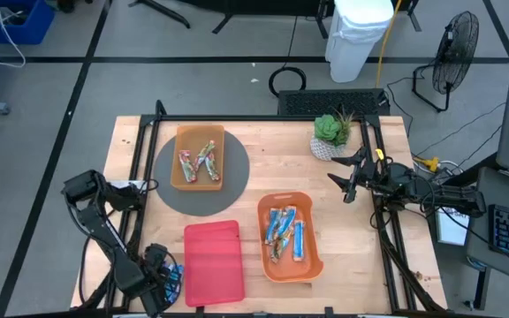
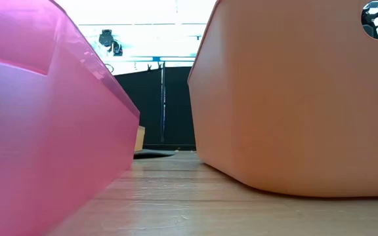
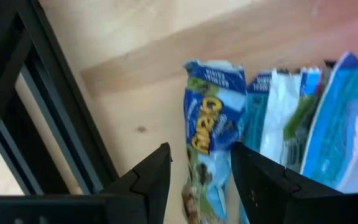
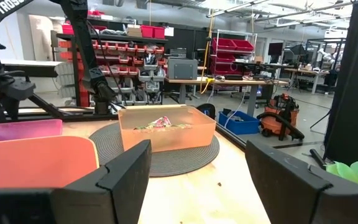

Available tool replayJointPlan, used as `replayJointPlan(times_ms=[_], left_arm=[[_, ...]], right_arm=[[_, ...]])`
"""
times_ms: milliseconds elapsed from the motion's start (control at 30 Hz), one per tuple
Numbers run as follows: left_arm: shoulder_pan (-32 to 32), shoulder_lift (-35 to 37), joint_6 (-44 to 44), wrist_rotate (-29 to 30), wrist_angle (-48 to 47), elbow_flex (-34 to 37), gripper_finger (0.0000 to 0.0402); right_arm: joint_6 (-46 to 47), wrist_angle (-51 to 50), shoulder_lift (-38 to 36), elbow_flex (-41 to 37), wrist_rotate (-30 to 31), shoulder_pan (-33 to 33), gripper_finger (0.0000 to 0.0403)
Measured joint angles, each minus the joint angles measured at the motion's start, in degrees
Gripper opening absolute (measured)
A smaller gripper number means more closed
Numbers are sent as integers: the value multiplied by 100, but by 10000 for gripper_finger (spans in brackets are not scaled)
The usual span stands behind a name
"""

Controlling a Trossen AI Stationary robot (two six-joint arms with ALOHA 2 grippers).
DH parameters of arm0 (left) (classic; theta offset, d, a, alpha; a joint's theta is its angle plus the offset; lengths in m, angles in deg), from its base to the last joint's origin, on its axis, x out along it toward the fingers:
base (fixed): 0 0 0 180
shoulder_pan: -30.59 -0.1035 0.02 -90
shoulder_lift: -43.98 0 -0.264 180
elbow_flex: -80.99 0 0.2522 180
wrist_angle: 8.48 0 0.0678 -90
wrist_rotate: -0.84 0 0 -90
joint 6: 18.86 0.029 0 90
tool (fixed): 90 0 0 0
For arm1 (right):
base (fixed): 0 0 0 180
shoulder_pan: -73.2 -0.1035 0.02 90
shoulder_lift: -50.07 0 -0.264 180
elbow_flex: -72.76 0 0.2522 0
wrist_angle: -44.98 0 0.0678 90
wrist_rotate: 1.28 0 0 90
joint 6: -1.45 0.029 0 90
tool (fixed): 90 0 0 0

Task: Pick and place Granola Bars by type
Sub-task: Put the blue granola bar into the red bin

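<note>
Several blue-wrapped granola bars (image 3: 211, 124) lie flat on the wooden table at its near left corner (image 1: 174, 277), beside the pink tray (image 1: 213, 261). My left gripper (image 3: 201, 180) points down over them, open. Its two fingers stand on either side of the leftmost bar's near end, and I see no touch. More blue bars (image 1: 285, 233) lie in the orange tray (image 1: 312, 265) at near centre. Red-brown bars (image 1: 199, 162) lie in the orange tray (image 1: 182, 134) on the grey round mat (image 1: 170, 196). My right gripper (image 1: 344, 182) waits open at the right edge.
A black frame rail (image 3: 55, 106) runs close beside my left gripper. A potted plant (image 1: 330, 134) stands at the far right. The pink tray wall (image 2: 38, 131) and the orange tray wall (image 2: 294, 98) fill the low view, with bare wood between them.
</note>
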Motion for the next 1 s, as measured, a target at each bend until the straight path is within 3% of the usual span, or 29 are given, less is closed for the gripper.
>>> replayJointPlan(times_ms=[567,700,933,1000], left_arm=[[2,-74,-179,250,547,62,167],[27,-74,-191,253,499,154,131],[124,-64,-123,318,417,179,22],[151,-61,50,516,342,177,10]], right_arm=[[2,0,8,0,0,0,251],[0,2,9,0,0,0,251],[1,2,9,0,0,0,251],[0,3,9,0,0,0,251]])
